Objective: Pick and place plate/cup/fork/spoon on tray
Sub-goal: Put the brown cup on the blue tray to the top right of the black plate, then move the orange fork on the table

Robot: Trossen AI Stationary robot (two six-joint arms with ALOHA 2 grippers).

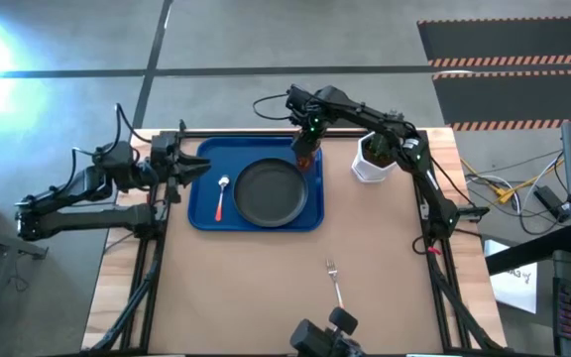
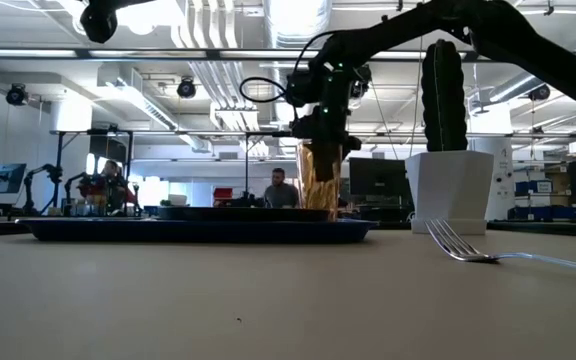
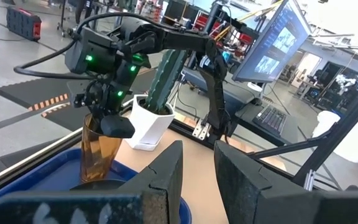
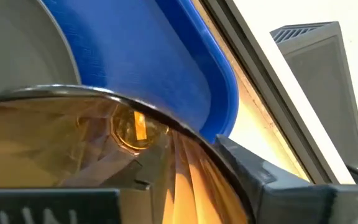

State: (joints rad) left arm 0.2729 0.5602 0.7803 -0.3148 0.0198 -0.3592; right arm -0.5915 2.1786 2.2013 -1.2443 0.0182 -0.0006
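The blue tray [image 1: 202,159] lies at the table's far left-centre. On it are the black plate [image 1: 271,191] and, left of it, the orange-handled spoon [image 1: 221,198]. My right gripper [image 1: 308,139] is opening at the amber cup [image 1: 307,159] over the tray's far right corner; the cup stands upright in the low view [image 2: 320,180]. The fork [image 1: 335,278] lies on the bare table near the front. My left gripper [image 1: 188,165] is open and empty at the tray's left edge. My right gripper is letting go of the cup's rim [image 3: 96,122] from above, fingers pointing down. One finger [image 3: 118,127] lies on the outside of the wall; the other seems to be inside the cup. The cup stands upright on the tray.
A white pot with a green cactus [image 1: 372,159] stands just right of the tray's far right corner, close to my right arm. The table's near half holds only the fork. A dark camera mount [image 1: 325,337] sits at the front edge.
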